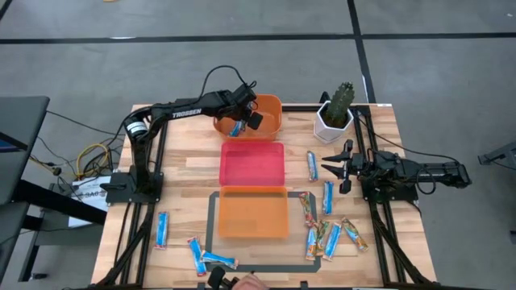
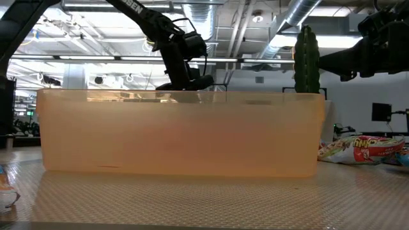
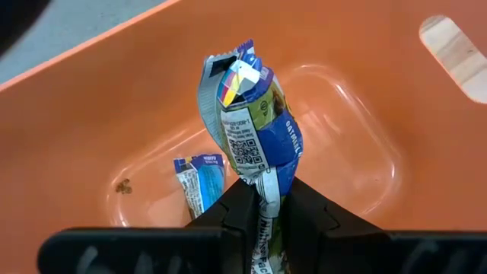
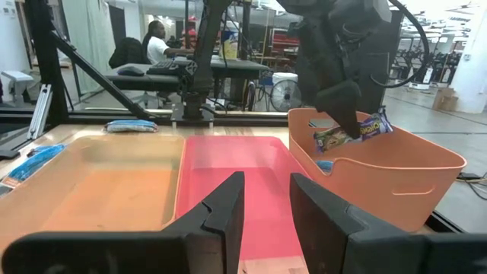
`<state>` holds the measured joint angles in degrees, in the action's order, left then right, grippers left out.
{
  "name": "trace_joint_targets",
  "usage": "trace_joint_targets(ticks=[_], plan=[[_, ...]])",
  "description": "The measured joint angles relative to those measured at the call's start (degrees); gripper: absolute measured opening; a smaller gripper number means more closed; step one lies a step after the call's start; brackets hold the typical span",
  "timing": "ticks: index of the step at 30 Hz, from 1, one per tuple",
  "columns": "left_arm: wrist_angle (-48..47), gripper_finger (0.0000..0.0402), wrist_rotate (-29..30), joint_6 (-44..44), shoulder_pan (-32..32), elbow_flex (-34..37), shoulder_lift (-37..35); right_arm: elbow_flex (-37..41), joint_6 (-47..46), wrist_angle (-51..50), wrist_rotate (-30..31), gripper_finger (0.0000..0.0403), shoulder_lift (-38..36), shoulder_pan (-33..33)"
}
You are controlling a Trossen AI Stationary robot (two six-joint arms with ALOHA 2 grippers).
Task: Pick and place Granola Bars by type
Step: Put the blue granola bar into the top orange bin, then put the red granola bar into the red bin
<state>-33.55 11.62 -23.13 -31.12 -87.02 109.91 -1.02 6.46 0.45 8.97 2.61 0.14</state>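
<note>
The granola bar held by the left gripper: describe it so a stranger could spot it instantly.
Find the orange bin at the table's far edge, left of the potted cactus. Above it, the left gripper is shut on a multicoloured granola bar. Unlike the blue-and-white bar lying in the bin, it is lifted clear of the bin's floor.

A grey concrete floor surrounds the work area, crossed by dark straight lines that divide it into large squares. A bundle of yellow and white cables lies on it at one side, near a dark desk corner. In the low view, an open industrial ceiling shows silver round ducts and long bright strip lights. The right wrist view looks into a workshop hall with a dark office desk, a white round fan and a seated person at the desk. Cardboard boxes stand on the floor farther off.
</note>
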Motion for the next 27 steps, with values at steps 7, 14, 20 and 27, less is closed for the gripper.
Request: trace_joint_targets(ticks=[7,14,20,27], plan=[[-0.01,0.0058,-0.24,0.04,-0.39,0.0,0.0,0.0,0.0,0.0,0.0,0.0102,0.0,-0.02],[0.01,0.01,-0.2,0.06,-0.5,0.0,-0.02,0.01,0.0,0.0,0.01,0.0102,0.0,0.0],[0.01,0.0108,-0.18,0.05,-0.5,0.0,-0.02,0.02,0.0,0.0,0.02,0.0102,0.0,-0.02],[0.03,0.0109,-0.01,0.04,-0.5,0.0,-0.04,0.0,0.0,0.02,0.02,0.0102,0.0,0.01]])
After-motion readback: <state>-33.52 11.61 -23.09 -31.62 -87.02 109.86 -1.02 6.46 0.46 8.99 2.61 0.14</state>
